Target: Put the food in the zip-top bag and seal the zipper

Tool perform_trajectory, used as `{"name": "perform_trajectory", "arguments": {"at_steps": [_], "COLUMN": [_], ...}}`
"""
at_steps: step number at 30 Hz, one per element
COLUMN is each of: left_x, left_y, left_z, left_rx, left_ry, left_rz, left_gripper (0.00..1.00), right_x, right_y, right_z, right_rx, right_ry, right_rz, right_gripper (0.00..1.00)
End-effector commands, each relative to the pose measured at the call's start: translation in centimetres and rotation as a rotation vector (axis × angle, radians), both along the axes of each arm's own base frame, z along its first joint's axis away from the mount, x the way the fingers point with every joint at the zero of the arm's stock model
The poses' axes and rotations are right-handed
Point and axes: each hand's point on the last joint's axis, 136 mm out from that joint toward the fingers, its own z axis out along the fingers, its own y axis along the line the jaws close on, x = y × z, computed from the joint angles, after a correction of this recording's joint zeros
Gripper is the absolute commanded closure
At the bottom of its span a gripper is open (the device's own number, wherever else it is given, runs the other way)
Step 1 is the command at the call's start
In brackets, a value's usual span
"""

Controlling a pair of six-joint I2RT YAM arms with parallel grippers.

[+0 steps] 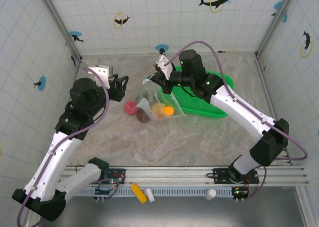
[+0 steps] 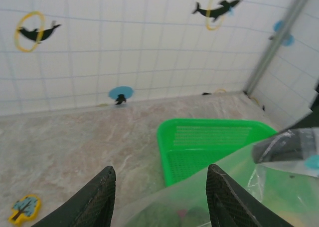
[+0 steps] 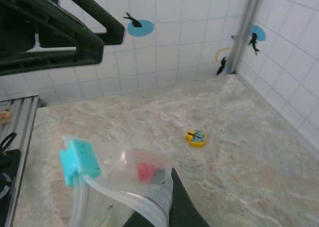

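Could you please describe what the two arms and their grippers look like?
The left arm and right arm have white link shells with black joint housings, and a mauve cable loops along each. The left gripper has black, textured, tapering fingers.

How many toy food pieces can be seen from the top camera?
4, all at the zip-top bag: pink piece at its left, maroon piece beside it, yellow piece and orange piece further right. Others may be hidden by the plastic.

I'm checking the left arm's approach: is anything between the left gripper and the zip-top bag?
Nothing visible. The open left gripper faces the zip-top bag directly; the green basket lies behind the bag, whose top the right gripper pinches.
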Motion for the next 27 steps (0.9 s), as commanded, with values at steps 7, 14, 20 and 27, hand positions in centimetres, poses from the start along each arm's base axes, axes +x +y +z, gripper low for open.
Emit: {"name": "perform_trajectory", "arguments": {"at_steps": [7, 14, 20, 27], "left_x": [-6.9, -6.2, -6.0, -7.0], "left_y": [-5.7, -6.2, -6.7, -8.2], "left_z": [-3.0, -4.7, -3.4, -3.9], "left_rx": [0.174, 0.186, 0.125, 0.105], "left_ry": [-0.160, -0.182, -0.271, -0.259], "left_rz": [-0.490, -0.484, -0.483, -0.597], "left_gripper": [0.49, 0.46, 0.42, 0.51], "right_x": [-1.9, -3.1, -3.8, -3.4], "right_y": [-1.0, -1.5, -1.8, -1.7], "right_z": [1.6, -0.1, -1.6, -2.6], "right_rx": [0.061, 0.111, 0.110, 0.086], "right_ry": [-0.020, 0.049, 0.094, 0.134], "right_rz": [0.157, 0.147, 0.111, 0.067], "right_gripper": [1.00, 1.00, 1.00, 1.00]}}
